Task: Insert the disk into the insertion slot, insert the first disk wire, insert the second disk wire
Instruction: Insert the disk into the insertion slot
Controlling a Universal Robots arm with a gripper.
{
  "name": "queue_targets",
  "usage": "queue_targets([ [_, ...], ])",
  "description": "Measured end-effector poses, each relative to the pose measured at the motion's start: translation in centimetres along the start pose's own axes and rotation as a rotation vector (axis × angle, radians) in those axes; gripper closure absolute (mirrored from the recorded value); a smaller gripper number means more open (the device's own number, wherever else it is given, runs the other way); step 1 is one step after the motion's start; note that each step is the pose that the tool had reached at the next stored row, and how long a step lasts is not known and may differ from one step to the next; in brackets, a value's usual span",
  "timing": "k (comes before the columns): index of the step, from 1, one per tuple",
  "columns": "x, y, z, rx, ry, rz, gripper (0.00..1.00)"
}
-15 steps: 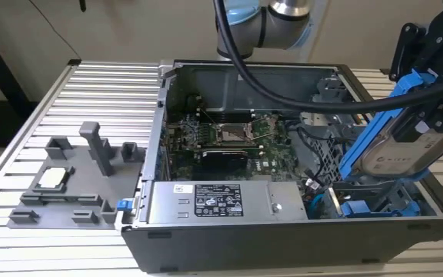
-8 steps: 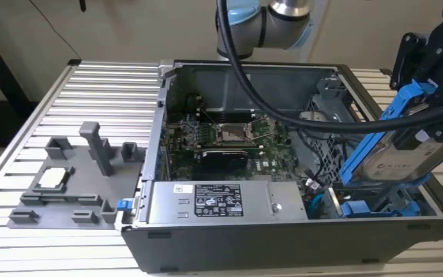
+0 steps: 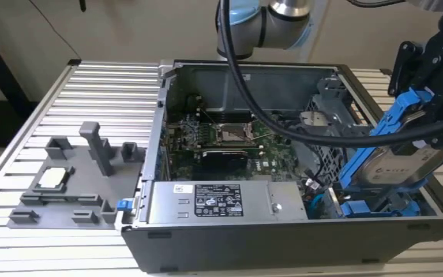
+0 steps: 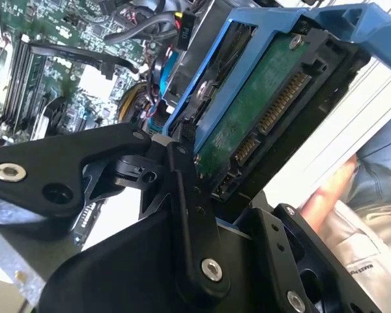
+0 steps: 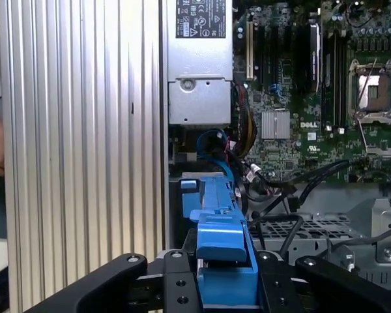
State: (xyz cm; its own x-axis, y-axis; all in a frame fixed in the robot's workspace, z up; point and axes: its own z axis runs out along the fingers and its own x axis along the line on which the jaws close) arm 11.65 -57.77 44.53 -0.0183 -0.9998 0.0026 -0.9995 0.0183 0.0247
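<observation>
Gripper [image 3: 429, 112] clamped on the disk [image 3: 394, 164]: fingers [image 4: 186, 195] pinch the edge of its blue carrier frame, jaws closed against the plastic. In the second wrist view the disk's green circuit-board side and connector row face the camera.

Disk is held steeply tilted. Its upper end is above the case wall. Its lower end is down at the insertion slot [image 3: 379, 206], among the slot's blue fittings, in the corner of the computer case [image 3: 283, 248] on the exterior view's right. Not lying flat. Contact with the bay floor: cannot tell.

Just beside the slot, towards the exterior view's left, a grey power-supply box [image 3: 214, 202] runs along the case's near wall. Behind it lies the green motherboard [image 3: 229, 135]. Black cables [image 3: 322, 137] hang across the open case.

Case stands on a ribbed aluminium table [image 3: 90, 98]. A grey fixture [image 3: 75, 173] sits on the table, well apart from the gripper. A person's hand [image 4: 326, 195] shows beyond the disk in the second wrist view.
</observation>
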Motion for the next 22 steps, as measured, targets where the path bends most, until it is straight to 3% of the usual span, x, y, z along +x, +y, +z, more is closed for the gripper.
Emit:
queue_targets([
  [14, 0.00, -0.18, 1.44, 0.0044, -0.0063, 0.000, 0.67],
  [19, -0.01, -0.21, 1.93, 0.0080, -0.0137, 0.000, 0.67],
  [22, -0.01, -0.26, 2.20, 0.0092, -0.0220, 0.000, 0.67],
])
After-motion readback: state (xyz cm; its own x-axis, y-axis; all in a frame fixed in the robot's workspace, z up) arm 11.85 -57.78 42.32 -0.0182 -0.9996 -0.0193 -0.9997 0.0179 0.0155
